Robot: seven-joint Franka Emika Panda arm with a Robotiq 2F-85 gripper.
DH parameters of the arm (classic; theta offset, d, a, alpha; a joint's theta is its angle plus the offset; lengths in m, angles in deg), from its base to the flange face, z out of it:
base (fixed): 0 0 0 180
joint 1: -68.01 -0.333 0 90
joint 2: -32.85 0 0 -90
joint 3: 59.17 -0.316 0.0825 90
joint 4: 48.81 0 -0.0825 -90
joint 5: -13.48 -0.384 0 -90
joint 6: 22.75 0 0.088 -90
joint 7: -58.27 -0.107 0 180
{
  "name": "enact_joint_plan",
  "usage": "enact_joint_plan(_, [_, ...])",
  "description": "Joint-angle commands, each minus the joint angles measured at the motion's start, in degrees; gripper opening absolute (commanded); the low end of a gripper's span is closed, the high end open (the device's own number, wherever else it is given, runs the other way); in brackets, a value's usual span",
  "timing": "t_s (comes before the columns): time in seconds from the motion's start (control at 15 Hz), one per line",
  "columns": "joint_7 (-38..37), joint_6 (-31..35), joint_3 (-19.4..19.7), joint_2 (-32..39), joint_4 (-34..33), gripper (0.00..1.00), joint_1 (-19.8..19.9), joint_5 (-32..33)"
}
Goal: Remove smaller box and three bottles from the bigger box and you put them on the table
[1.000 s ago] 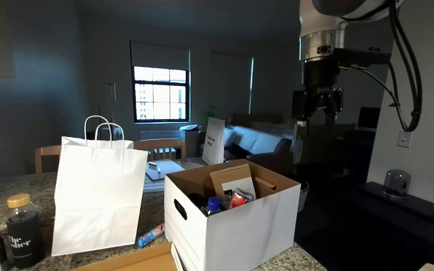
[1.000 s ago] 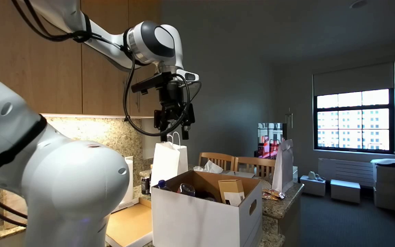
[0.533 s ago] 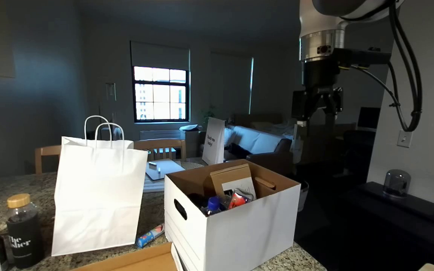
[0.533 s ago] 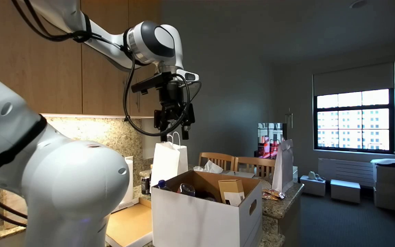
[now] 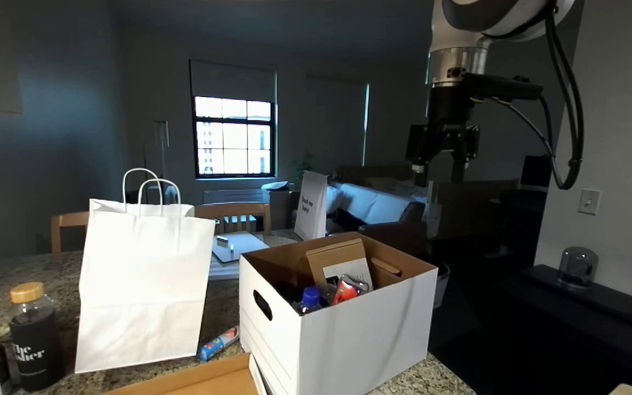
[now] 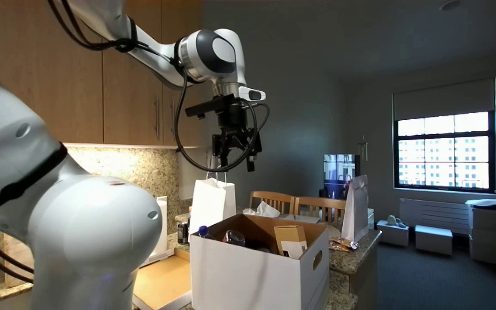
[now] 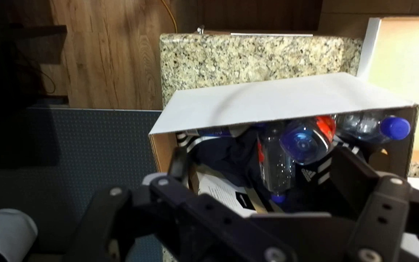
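1. Small box (image 7: 218, 187): leftmost of my targets in the wrist view, leaning inside the big box (image 7: 267, 105). Tilted like that, it will probably want my fingers squared to its narrow side.
2. Gripper (image 5: 440, 178): mine hangs well above the big box, fingers spread wide, nothing between them. With all four targets in there, I judge the step in hand to be the approach to a first pick; no removal is done.
3. Middle bottle (image 7: 275, 167): red label, blue cap at its lower end in the wrist view. It lies right of the small box; whether they touch, I cannot tell.
4. Upended bottle (image 7: 304, 143): base up, red label, overlapping the middle bottle in my view. It looks the easiest first pick. The next move calls for centring over it, coming straight down inside the walls and closing gently, since round plastic may slip.
5. Right bottle (image 7: 367, 125): blue cap near the right-hand end wall. Fitting a finger between could be tight.
6. Tray (image 7: 407, 83): tan, beside the big box on the speckled counter (image 7: 260, 58), which I take for the task's table and would set things on.
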Motion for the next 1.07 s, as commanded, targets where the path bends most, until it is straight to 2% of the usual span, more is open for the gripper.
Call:
enact_joint_plan(0.0, [0.32,1.28,0.74,7.78,-4.62,1.00,0.32,-0.75])
enact_joint_plan(0.13, [-0.06,0.99,0.60,9.27,-5.61,1.00,0.63,0.08])
enact_joint_plan(0.2, [0.03,1.61,0.65,6.86,-3.65,1.00,0.34,-0.08])
enact_joint_plan(0.53, [0.02,1.58,0.69,9.27,-5.17,1.00,0.31,-0.06])
enact_joint_plan(1.0, [8.10,1.96,3.74,15.86,-6.72,1.00,-0.14,0.74])
